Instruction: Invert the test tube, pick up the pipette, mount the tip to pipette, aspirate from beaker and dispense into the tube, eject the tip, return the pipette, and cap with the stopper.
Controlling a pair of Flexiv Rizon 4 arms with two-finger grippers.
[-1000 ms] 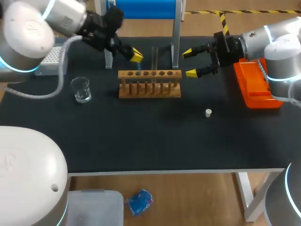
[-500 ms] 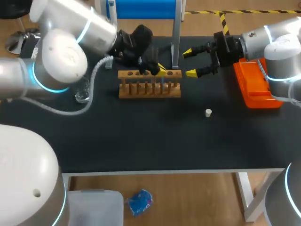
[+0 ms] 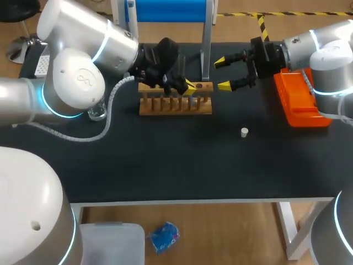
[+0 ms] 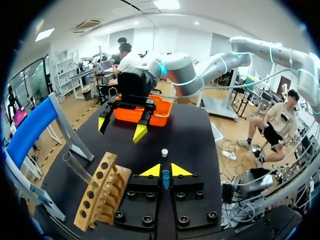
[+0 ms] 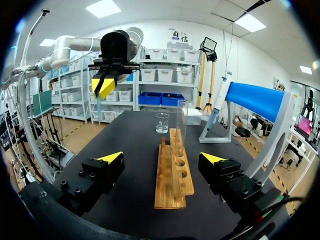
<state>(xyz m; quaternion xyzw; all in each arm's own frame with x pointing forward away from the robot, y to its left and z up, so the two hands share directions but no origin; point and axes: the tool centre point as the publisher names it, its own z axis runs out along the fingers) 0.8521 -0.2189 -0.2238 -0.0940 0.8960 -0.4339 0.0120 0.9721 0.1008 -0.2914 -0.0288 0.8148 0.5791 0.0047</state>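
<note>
Tube (image 5: 182, 120): upright in rack (image 3: 175, 105), long axis vertical.
Left hand (image 3: 190, 86): over rack, just beside tube, the nearer 1; pinched on a thin blue piece (image 5: 100, 106).
Right hand (image 3: 223, 73): off rack's end, spread wide, empty.

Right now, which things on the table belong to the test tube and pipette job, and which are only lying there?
For the job: test tube, wooden rack, beaker, stopper, blue tip in the left gripper.
Seemingly just there: orange tray, blue stand.
The right gripper holds nothing.
</note>
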